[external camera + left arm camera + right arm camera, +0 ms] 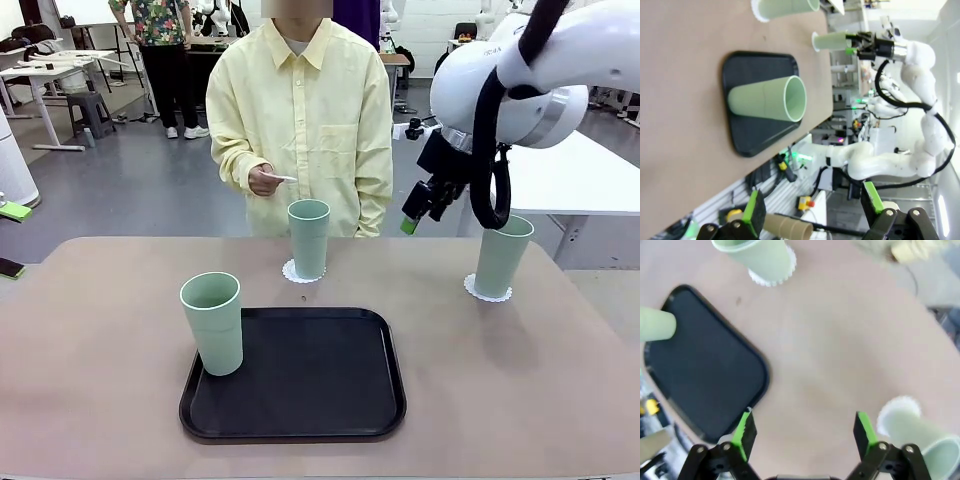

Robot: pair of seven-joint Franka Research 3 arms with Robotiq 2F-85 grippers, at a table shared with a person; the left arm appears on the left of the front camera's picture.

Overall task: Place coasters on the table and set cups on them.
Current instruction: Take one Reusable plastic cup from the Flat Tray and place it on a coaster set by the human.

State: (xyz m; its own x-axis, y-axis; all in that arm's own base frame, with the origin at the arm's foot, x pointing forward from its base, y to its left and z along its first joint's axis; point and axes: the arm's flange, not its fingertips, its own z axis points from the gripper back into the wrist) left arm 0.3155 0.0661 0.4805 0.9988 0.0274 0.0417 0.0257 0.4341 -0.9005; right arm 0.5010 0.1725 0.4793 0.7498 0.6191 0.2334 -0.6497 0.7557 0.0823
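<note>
- Right gripper (pixel 804 434): black fingers with green pads are spread wide with nothing between them. It hangs above the wide beige-tan matte tabletop (pixel 840 340).
- Just outside one of its fingers stands a tall pale mint-green plastic tumbler (pixel 920 437). It sits on a small white round scalloped coaster (pixel 896 407), and cup and finger are apart.
- Well ahead of those fingertips a second mint tumbler (pixel 760 255) stands upright on its own lace-edged coaster (pixel 771 279).
- Ahead and off to the other finger's side lies a flat black rectangular plastic tray (pixel 705 375). A third mint tumbler (pixel 655 325) stands directly on it, near one corner.
- Left gripper (pixel 813 207): fingers are likewise wide apart and empty, held out past the table's edge. The tray and its tumbler lie far ahead of the fingertips.
- A person in a pale yellow shirt stands at the far side. One hand (pixel 265 181) pinches a thin white coaster-like disc (pixel 285 178) beyond the second tumbler, well away from both pairs of fingers.
</note>
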